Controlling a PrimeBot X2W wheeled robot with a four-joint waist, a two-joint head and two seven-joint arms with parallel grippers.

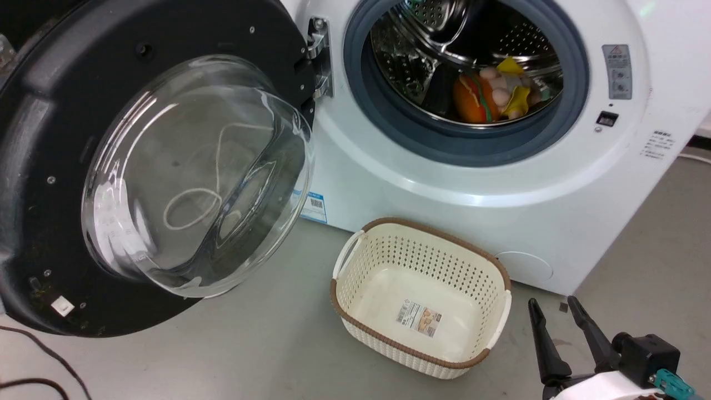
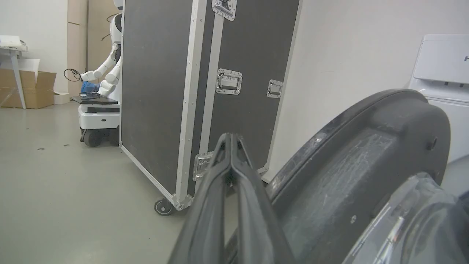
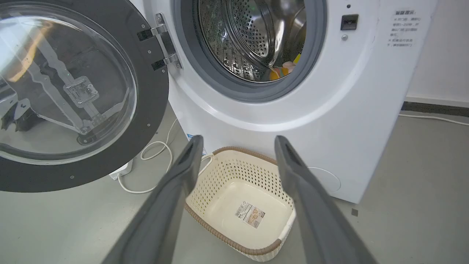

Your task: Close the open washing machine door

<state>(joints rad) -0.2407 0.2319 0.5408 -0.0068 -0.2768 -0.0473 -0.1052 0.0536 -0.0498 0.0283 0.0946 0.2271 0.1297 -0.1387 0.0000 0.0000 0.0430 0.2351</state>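
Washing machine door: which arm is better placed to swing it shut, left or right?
Probably left: the left gripper, fingers shut, sits beside the black rim of the washing machine door. The right gripper hangs open, low near the cream laundry basket, apart from the door.

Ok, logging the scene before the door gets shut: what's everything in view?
Round black-rimmed glass washing machine door: one, black and clear, swung open.
Boxy white washing machine: one, white, straight ahead.
Colourful soft items: several, orange and yellow, in the drum.
Cream perforated plastic basket: one, brown-rimmed, empty, on the floor.
Thin cable: one, white, below the door.
Wheeled flight case: one, black, by the wall.
Second robot: one, white, behind the case.
Cardboard box: one, brown, on far floor.
Right claw: one, dark, open, near the basket.
Left claw: one, dark, shut, beside the door's rim.
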